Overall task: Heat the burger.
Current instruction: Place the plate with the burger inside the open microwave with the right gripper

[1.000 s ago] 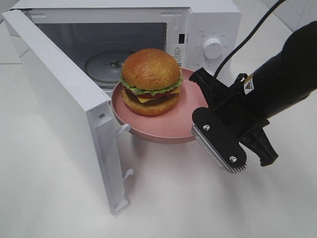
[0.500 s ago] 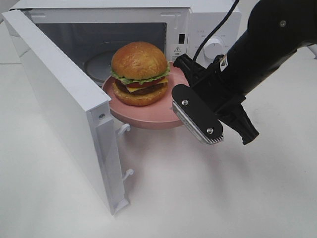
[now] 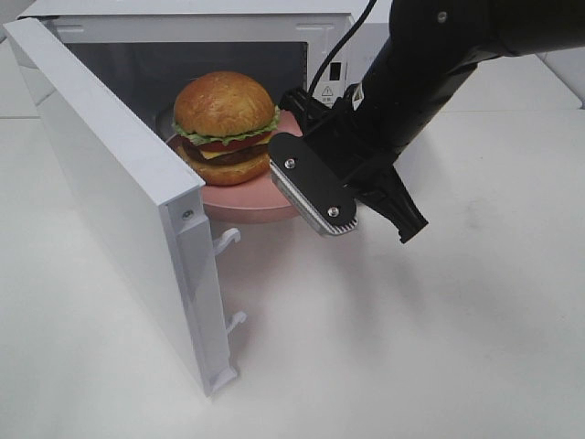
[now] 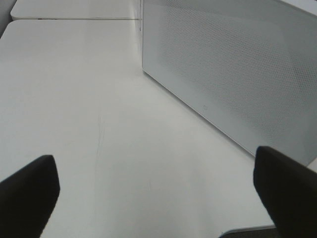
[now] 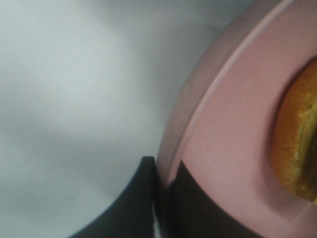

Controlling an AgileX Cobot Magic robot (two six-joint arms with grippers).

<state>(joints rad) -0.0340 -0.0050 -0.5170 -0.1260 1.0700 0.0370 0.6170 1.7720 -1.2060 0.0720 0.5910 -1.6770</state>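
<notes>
My right gripper [image 3: 294, 135], clamped on the pink plate's [image 3: 242, 197] rim, holds the burger [image 3: 224, 114] level in the open microwave's [image 3: 183, 9] doorway for heating.

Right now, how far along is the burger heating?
Done: microwave door stands open; burger sits on the pink plate. In hand: right gripper is shut on the plate's rim, holding it partway into the opening, off the table. Left: set the plate down inside, release, withdraw, shut the door, start heating.
</notes>
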